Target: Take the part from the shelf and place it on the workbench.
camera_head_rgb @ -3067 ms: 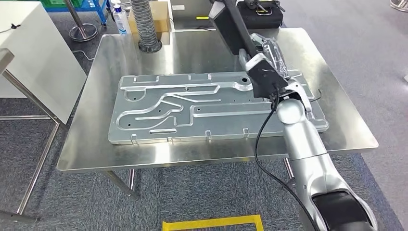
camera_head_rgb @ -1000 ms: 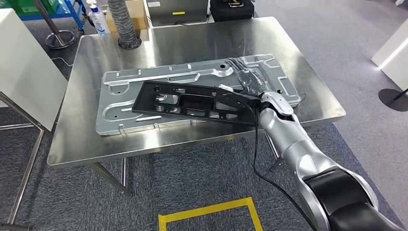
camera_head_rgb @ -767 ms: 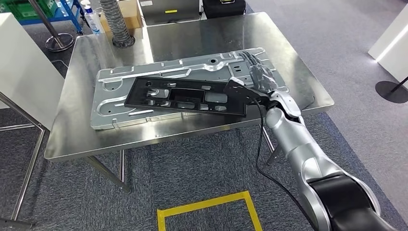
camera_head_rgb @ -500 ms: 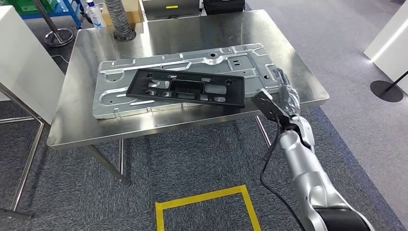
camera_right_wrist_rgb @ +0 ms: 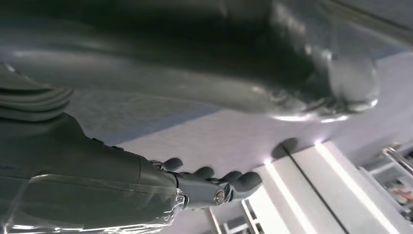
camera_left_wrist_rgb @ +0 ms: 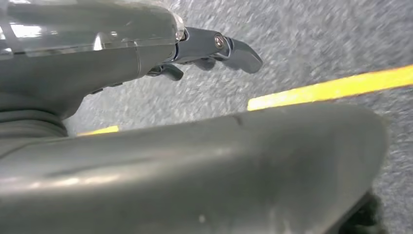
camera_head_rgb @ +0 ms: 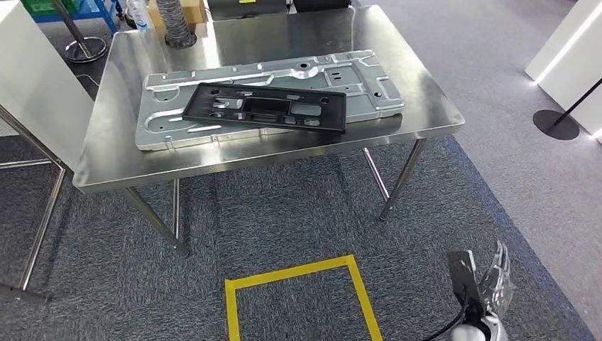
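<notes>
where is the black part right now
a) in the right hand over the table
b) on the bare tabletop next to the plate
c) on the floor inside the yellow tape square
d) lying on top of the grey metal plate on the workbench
d, since the head view shows the black part lying flat on the grey metal plate on the workbench, with the right hand low near the floor and holding nothing.

Floor: grey carpet (camera_head_rgb: pixel 284 220) under me, with a yellow tape square (camera_head_rgb: pixel 298 302) just left of my right hand.
Far side: white panel wall (camera_head_rgb: pixel 568 64) ahead-right of my hand, black round stand base (camera_head_rgb: pixel 552 123) before it.
Left: white cabinet (camera_head_rgb: pixel 35 85), well away.
</notes>
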Motion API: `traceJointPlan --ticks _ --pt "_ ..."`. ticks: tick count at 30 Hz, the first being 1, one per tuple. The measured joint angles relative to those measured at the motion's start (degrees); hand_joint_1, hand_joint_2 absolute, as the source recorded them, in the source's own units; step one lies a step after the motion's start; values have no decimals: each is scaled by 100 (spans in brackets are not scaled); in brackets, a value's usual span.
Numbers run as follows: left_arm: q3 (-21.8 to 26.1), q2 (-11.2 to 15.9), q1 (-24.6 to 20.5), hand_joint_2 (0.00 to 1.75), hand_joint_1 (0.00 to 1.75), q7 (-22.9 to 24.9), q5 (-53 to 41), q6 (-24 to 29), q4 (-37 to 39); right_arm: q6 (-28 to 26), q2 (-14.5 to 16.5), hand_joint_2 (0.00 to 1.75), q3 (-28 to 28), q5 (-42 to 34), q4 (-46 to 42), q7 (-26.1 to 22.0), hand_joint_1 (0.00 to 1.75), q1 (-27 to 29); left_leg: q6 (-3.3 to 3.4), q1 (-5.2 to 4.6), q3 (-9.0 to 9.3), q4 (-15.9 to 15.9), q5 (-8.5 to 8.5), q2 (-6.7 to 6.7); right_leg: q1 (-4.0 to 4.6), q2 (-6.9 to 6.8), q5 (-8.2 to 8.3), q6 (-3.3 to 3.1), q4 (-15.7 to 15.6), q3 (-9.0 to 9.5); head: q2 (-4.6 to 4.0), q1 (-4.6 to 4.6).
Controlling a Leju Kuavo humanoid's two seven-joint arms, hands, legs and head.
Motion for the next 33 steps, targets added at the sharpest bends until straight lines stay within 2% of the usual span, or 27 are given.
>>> traceJointPlan --ticks 2,3,4,5,6,7,8,9,10,11,12,14,15,17,18,19,20,22,23,24,25,27,28,29,30,31,33 --pt "2 8 -26 0 0 -7 -41 -13 0 38 253 0 -385 138 17 -131 0 123 -92 29 -30 0 83 -38 34 -78 12 -148 -13 -56 0 -2" --pt "3 12 -29 0 0 -7 -58 -18 0 54 330 0 -558 194 79 -186 0 150 -115 47 -72 43 15 -62 45 -124 66 -219 -2 -112 0 -2" --pt "4 14 -31 0 0 -5 -71 -21 0 57 382 0 -695 236 186 -237 0 152 -120 59 -132 183 -174 -82 52 -163 134 -287 -6 -182 0 -2" --pt "5 16 -29 0 0 -3 -86 -25 0 42 406 0 -808 260 333 -291 0 139 -109 66 -213 442 -470 -93 63 -195 210 -344 -9 -264 0 -2" --pt "5 19 -25 0 0 0 -100 -27 0 15 408 0 -901 273 515 -340 0 120 -94 60 -296 802 -802 -101 96 -217 283 -379 -5 -351 0 -2" --pt "6 19 -22 0 0 2 -117 -29 0 -12 394 0 -984 277 743 -374 0 93 -81 54 -357 1196 -1050 -110 132 -241 356 -402 -1 -440 0 -2" --pt "7 20 -20 0 0 2 -137 -31 0 -38 368 0 -1068 274 1002 -394 0 62 -69 48 -378 1520 -1148 -120 170 -269 427 -420 4 -535 0 -2" --pt "7 20 -24 0 0 1 -157 -31 0 -56 333 0 -1148 267 1298 -402 0 27 -49 39 -330 1698 -1097 -126 208 -300 497 -432 12 -634 0 -2" --pt "7 20 -29 0 0 -1 -177 -32 0 -61 302 0 -1221 246 1626 -408 0 -12 -16 24 -193 1680 -943 -130 242 -326 566 -440 21 -737 0 -2" --pt "7 20 -34 0 0 0 -197 -32 -1 -51 272 0 -1290 211 1953 -410 0 -52 32 0 39 1464 -782 -128 269 -344 632 -444 30 -831 0 -2" --pt "8 25 -40 0 0 2 -217 -32 -2 -21 255 0 -1352 171 2268 -400 0 -93 95 -33 361 1078 -715 -113 285 -357 697 -442 40 -910 0 -2" --pt "9 42 -66 0 0 5 -252 -32 -7 71 241 0 -1447 107 2812 -334 0 -160 184 -109 994 165 -835 -76 297 -388 816 -413 48 -1004 0 -2" --pt "9 50 -79 0 0 5 -265 -32 -8 120 241 0 -1482 87 3039 -277 0 -185 204 -145 1167 -138 -919 -68 286 -411 876 -387 41 -1026 0 -2" --pt "9 55 -95 0 0 1 -295 -34 -9 256 241 0 -1546 19 3441 -112 0 -237 216 -173 1198 -357 -878 -82 254 -443 986 -327 7 -1060 0 -2" --pt "9 57 -95 0 0 -4 -319 -39 -9 350 241 0 -1589 -33 3636 1 0 -267 241 -169 1146 -389 -795 -84 239 -418 948 -294 22 -1087 0 -2" --pt "10 60 -100 0 0 -10 -347 -44 -9 451 242 0 -1630 -86 3820 116 0 -284 272 -155 1090 -419 -709 -81 229 -377 792 -264 124 -1135 0 -2" --pt "10 62 -102 0 0 -17 -375 -53 -9 551 244 0 -1672 -134 3992 225 0 -289 300 -138 1020 -439 -627 -78 217 -329 526 -233 347 -1206 0 -2" --pt "7 61 -99 0 0 -28 -424 -75 -9 753 249 0 -1742 -211 4287 429 0 -276 324 -143 861 -418 -498 -84 188 -271 -60 -177 1052 -1364 0 -2" --pt "5 58 -95 0 0 -29 -441 -86 -9 840 249 0 -1777 -240 4413 519 0 -272 315 -140 774 -400 -439 -89 171 -264 -194 -150 1387 -1411 0 -2" --pt "3 56 -93 0 0 -27 -455 -95 -9 919 249 0 -1809 -268 4523 603 0 -271 297 -132 680 -374 -383 -94 153 -261 -178 -124 1584 -1395 0 -2" --pt "2 56 -95 0 0 -23 -460 -99 -9 987 249 0 -1839 -298 4621 681 0 -271 272 -117 574 -334 -335 -98 131 -261 -53 -100 1595 -1292 0 -2" --pt "2 55 -103 0 0 -9 -464 -102 -9 1074 249 0 -1886 -355 4765 798 0 -273 210 -83 371 -219 -267 -115 69 -250 222 -47 1058 -809 0 -2" --pt "2 55 -109 0 0 -4 -464 -102 -9 1103 249 0 -1904 -374 4830 840 0 -279 174 -80 280 -144 -246 -125 52 -228 235 -34 635 -513 0 -3" --pt "2 55 -114 0 0 -1 -465 -102 -9 1117 249 0 -1919 -382 4884 866 0 -283 136 -81 211 -81 -222 -136 45 -204 177 -49 284 -279 0 -2" --pt "2 55 -119 0 0 2 -466 -103 -9 1143 248 0 -1932 -386 4931 901 0 -286 98 -89 161 -33 -194 -145 50 -186 99 -80 61 -143 0 -3" --pt "2 55 -121 0 0 10 -466 -103 -9 1186 243 0 -1948 -392 4972 963 0 -289 56 -93 130 -7 -160 -151 73 -178 53 -126 -37 -100 0 -3" --pt "3 55 -113 0 0 34 -463 -103 -8 1295 207 0 -1983 -416 5055 1126 0 -292 -17 -73 91 22 -164 -168 74 -213 99 -243 -36 -158 0 -3"
